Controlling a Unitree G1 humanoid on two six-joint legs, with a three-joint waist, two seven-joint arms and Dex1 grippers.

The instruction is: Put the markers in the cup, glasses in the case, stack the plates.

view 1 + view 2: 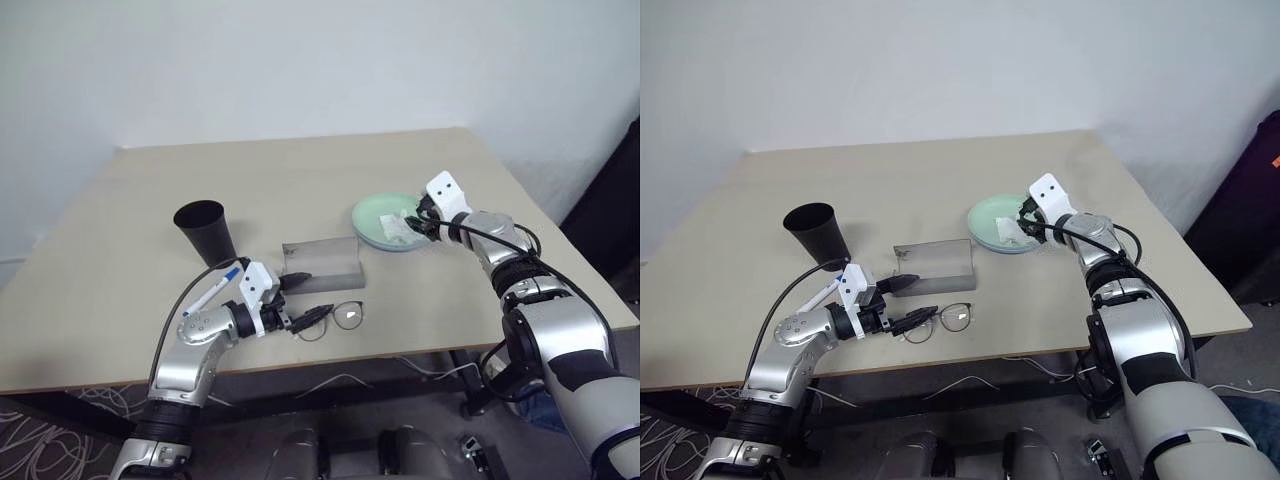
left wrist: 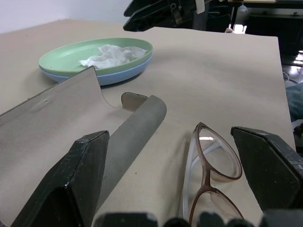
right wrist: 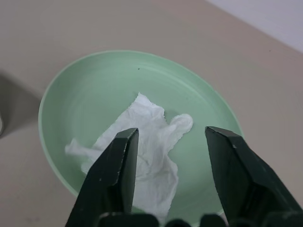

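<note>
The mint green plate [image 1: 366, 212] sits stacked on the light blue plate [image 2: 119, 76], with a crumpled white tissue [image 3: 147, 149] lying in it. My right gripper [image 3: 170, 170] hovers open just over the tissue, holding nothing. The grey case [image 1: 322, 262] lies open at the table's middle. The glasses [image 1: 337, 317] rest on the table just in front of it. My left gripper [image 1: 305, 300] is open at the glasses' left end, one finger by the case, the other by the frame. The black cup [image 1: 206, 231] stands upright to the left. One blue-ended marker [image 1: 212, 292] lies near the left arm.
The table's front edge [image 1: 330, 362] runs just below the glasses. The wall lies behind the far edge. Cables hang under the table at the front.
</note>
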